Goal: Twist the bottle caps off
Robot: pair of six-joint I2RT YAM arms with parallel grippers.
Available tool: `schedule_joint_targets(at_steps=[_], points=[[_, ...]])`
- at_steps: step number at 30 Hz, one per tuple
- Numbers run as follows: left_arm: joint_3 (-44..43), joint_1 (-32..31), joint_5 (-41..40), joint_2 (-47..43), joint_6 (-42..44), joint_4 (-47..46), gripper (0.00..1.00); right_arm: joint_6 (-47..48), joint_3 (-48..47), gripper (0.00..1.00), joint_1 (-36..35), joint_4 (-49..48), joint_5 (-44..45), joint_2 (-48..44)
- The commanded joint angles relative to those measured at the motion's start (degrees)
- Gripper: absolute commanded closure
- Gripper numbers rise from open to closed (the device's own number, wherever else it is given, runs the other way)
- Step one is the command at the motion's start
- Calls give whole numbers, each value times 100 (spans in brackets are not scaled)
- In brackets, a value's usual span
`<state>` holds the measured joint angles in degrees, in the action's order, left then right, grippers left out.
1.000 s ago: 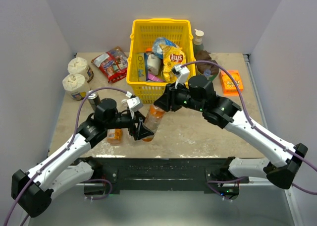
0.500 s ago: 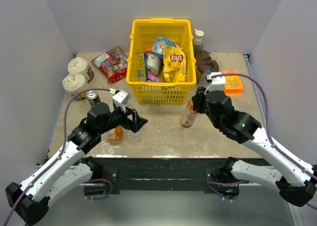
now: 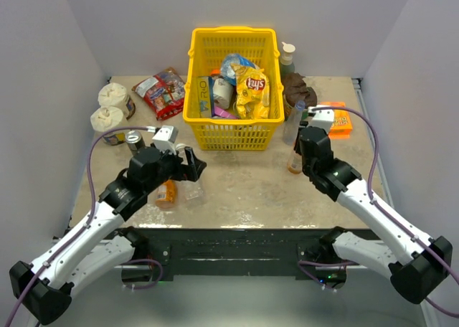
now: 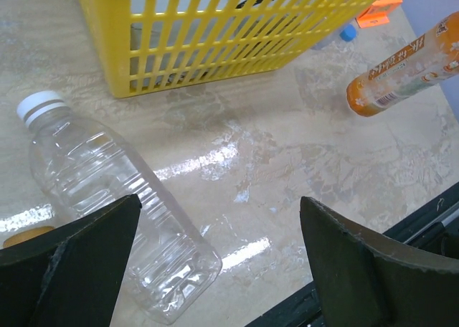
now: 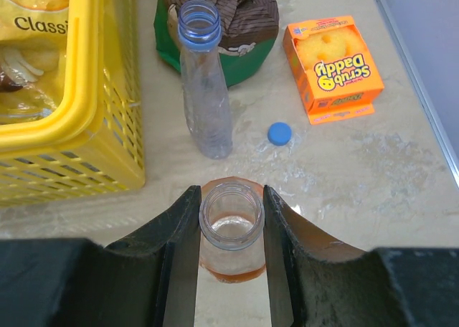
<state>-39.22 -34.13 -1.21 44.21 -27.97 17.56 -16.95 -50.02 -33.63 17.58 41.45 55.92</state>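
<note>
Right gripper is clenched on the open neck of the orange bottle; left gripper is spread wide, grasping nothing
The orange bottle is held roughly upright near the standing clear bottle and the loose blue cap, likely to be parked with finished work. The left jaws hover over the lying clear bottle, its white cap on, probably the next target

I see a basket at the back centre of the surface. Before its left corner a lying bottle rests on its side. Right of the basket stands an upright bottle (a loose cap just beside it), with a boxed sponge further right. Nearer me, a third bottle sits between my right fingers.
</note>
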Motion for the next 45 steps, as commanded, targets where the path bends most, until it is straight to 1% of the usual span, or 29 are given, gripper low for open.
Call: schedule_joint_targets(at_steps=[1,4,9,18,21,22,24,25,26,27,29,30,32,33,36,39,43,45], points=[[-261,47,-441,-158,-157,-42,1,403,212,100,58,-1064,127,226],[-288,47,-520,-141,-139,-42,0,403,308,100,49,-1195,83,454],[-305,47,-538,-96,-157,-34,0,368,536,100,58,-1380,82,551],[-270,56,-573,-123,-209,28,0,105,748,100,58,-1083,170,402],[-253,64,-591,-149,-227,37,0,122,730,88,58,-1020,214,332],[-244,64,-591,-149,-236,45,0,139,722,81,58,-1011,214,314],[-244,64,-591,-149,-236,46,0,148,695,71,58,-976,240,323],[-235,64,-599,-149,-236,54,0,148,678,64,58,-976,249,340],[-235,64,-591,-166,-236,54,0,148,643,60,58,-941,249,358],[-235,73,-599,-158,-236,54,0,139,634,50,58,-932,249,384],[-218,73,-599,-184,-236,72,0,113,590,41,58,-923,249,402],[-217,64,-599,-193,-236,81,0,96,581,33,58,-906,241,402],[-191,73,-582,-228,-210,81,0,87,555,26,49,-932,206,393],[-182,64,-564,-237,-192,81,0,87,537,14,49,-924,188,393],[-138,73,-555,-298,-148,72,0,69,449,1,58,-862,179,367],[-147,73,-669,-255,-156,194,0,51,300,1,58,-748,205,341],[-252,73,-959,-1,-358,712,0,51,-103,1,58,-520,232,270],[-279,73,-960,105,-473,845,0,60,-279,1,49,-370,267,235]])
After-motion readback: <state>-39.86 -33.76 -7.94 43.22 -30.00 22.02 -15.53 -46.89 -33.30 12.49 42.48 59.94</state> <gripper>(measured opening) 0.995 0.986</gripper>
